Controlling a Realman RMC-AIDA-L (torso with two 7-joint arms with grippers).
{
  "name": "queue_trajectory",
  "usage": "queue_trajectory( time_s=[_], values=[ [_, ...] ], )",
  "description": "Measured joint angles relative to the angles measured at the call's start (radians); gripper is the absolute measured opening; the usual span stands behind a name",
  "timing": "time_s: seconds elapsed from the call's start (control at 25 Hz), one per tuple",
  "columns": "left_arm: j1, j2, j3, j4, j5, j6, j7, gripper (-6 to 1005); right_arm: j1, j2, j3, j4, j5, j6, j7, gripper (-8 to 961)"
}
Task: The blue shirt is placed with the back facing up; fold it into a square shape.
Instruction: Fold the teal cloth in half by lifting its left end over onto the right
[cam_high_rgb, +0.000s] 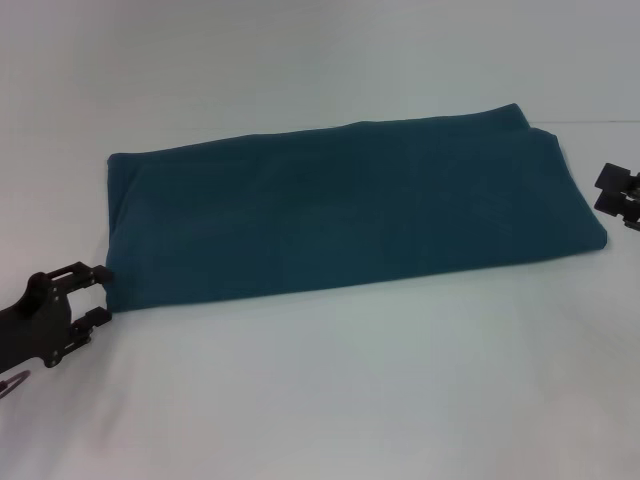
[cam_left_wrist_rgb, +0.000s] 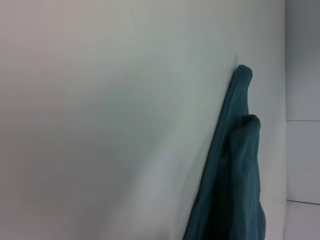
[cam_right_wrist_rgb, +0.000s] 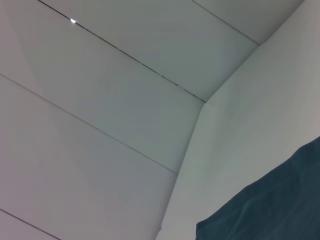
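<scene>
Since the blue shirt (cam_high_rgb: 340, 205) already lies on the white bench (cam_high_rgb: 330, 400) as a long folded band, I judge a crosswise fold remains to square it. The left gripper (cam_high_rgb: 92, 295) sits low with fingers parted at the band's near-left corner; the right gripper (cam_high_rgb: 622, 197) waits just beside the band's right end, finger state unclear.

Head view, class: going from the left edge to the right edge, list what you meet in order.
Left gripper at the shirt's near left corner → blue shirt, folded into a long band → right gripper just off the shirt's right end.
</scene>
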Motion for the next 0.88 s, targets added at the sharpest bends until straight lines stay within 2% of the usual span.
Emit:
queue_trajectory(
  time_s=[0.52, 0.88],
  values=[
    [-0.028, 0.001, 0.007, -0.025, 0.004, -0.044, 0.001, 586, -0.003, 0.001, 0.001, 0.001, -0.003, 0.0, 0.0, 686],
    [-0.075, 0.005, 0.024, -0.074, 0.007, -0.087, 0.012, 588, -0.004, 0.001, 0.001, 0.001, -0.004, 0.001, -0.002, 687]
  ],
)
